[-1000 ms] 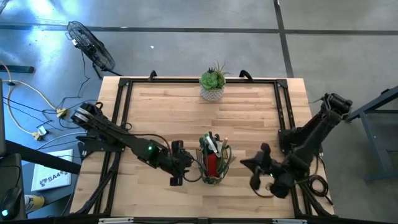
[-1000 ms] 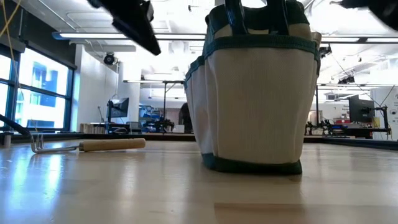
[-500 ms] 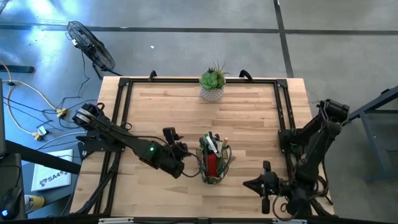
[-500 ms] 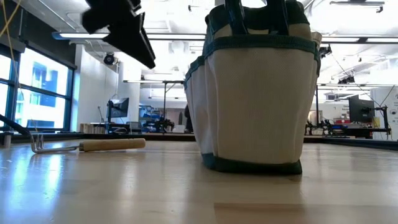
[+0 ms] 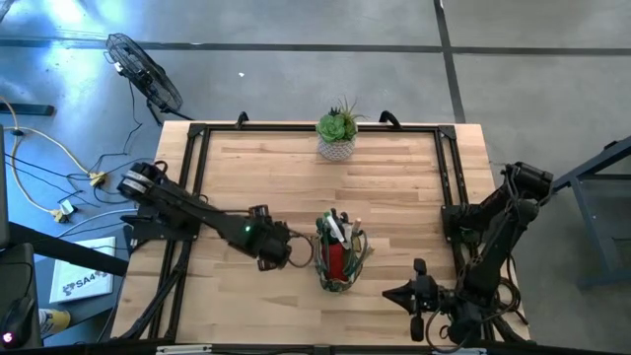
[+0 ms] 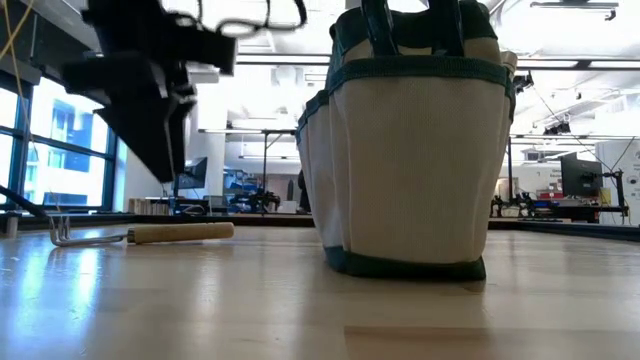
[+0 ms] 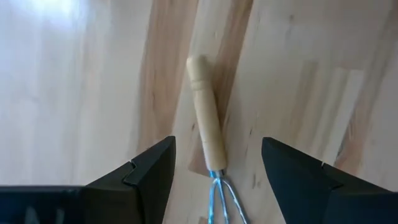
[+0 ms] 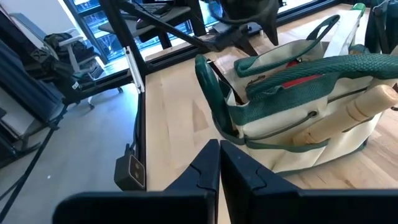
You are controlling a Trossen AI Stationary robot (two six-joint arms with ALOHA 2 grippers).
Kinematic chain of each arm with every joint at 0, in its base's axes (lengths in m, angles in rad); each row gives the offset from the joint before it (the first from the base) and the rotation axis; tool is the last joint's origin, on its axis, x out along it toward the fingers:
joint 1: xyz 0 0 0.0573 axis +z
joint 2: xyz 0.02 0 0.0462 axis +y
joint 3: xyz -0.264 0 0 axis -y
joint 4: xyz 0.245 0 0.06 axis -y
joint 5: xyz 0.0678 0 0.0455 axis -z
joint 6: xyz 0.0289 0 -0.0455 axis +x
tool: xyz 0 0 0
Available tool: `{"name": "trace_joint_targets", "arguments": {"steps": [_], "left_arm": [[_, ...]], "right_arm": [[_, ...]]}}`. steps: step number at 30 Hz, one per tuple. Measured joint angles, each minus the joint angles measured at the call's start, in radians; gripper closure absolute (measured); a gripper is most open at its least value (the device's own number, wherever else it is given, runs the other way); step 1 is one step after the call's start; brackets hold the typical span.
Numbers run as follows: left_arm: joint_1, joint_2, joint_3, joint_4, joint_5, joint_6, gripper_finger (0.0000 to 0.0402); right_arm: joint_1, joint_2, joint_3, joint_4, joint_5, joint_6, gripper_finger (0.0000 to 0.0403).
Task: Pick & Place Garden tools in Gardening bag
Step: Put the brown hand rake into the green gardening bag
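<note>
Hovering over a wooden-handled metal hand rake (image 7: 208, 134), the left gripper (image 7: 214, 171) stands wide apart, straddling it without touching.
That rake lies flat on the pale wooden desk (image 5: 394, 187) left of the olive-green and tan fabric gardening bag (image 5: 338, 252), which stands near the desk's middle with tools inside. Near the front right corner, the right gripper (image 8: 219, 163) is closed on nothing.
</note>
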Motion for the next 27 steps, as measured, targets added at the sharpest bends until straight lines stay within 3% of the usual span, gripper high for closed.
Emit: {"name": "trace_joint_targets", "arguments": {"steps": [8, 13, 27], "left_arm": [[0.176, 0.0, -0.048, 0.092, 0.215, 0.057, 0.0172], [0.226, 0.018, -0.051, 0.112, 0.353, 0.078, 0.0172], [0.23, 0.128, -0.052, 0.13, 0.303, 0.137, 0.0172]], "right_arm": [[-0.025, 0.0, 0.0, 0.0, -0.009, 0.001, 0.04], [-0.039, 0.0, 0.0, -0.001, -0.063, 0.006, 0.04], [-0.062, 0.001, 0.0, 0.0, -0.085, 0.002, 0.04]]}}
